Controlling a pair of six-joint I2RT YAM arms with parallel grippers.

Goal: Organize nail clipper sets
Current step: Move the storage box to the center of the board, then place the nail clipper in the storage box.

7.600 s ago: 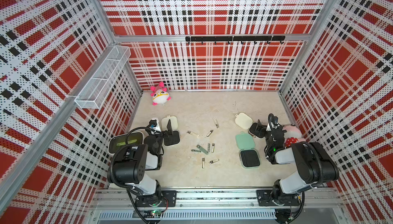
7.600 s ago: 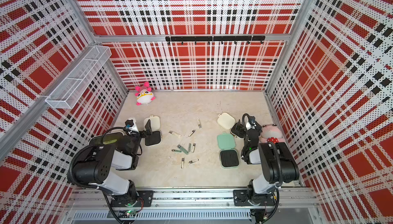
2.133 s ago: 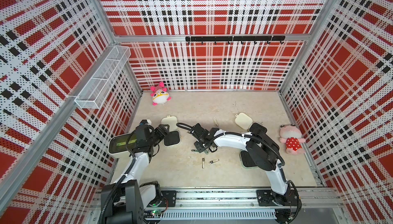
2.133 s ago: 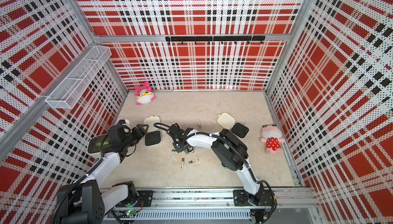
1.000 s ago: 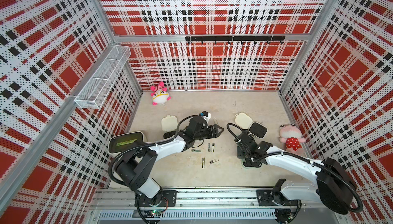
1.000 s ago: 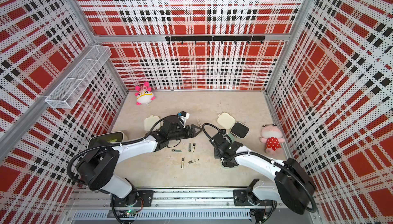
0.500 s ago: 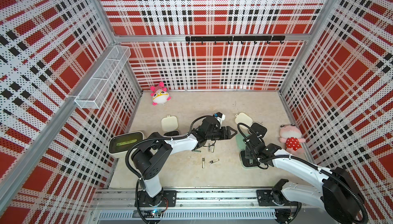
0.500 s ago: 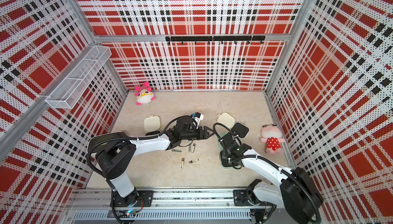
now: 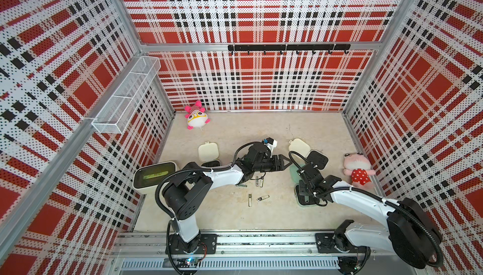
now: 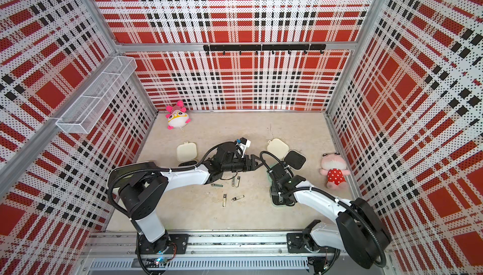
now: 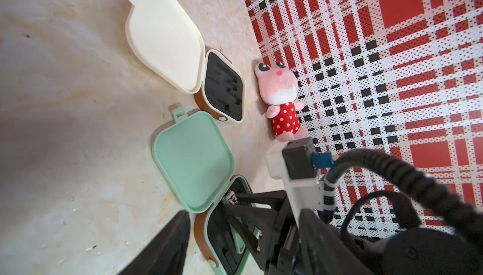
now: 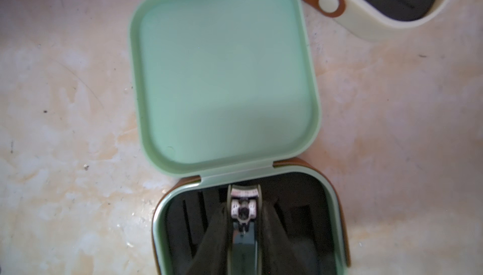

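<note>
Right gripper (image 12: 244, 209): clamped on clipper (image 12: 244, 194), inside mint case (image 12: 224, 72).
Left gripper (image 9: 286, 162): fingers apart.
Outstanding: loose tools (image 9: 250, 199); cream case (image 11: 162, 33) seemingly empty.

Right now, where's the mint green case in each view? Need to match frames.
In a top view: mint green case right of centre, mostly under the right arm.
In a top view: same place, a green sliver beside that arm.
Left wrist: mid-frame, lid open.
Right wrist: open lid fills the centre.
Shared landmark: the open cream case beside it, in all four.
</note>
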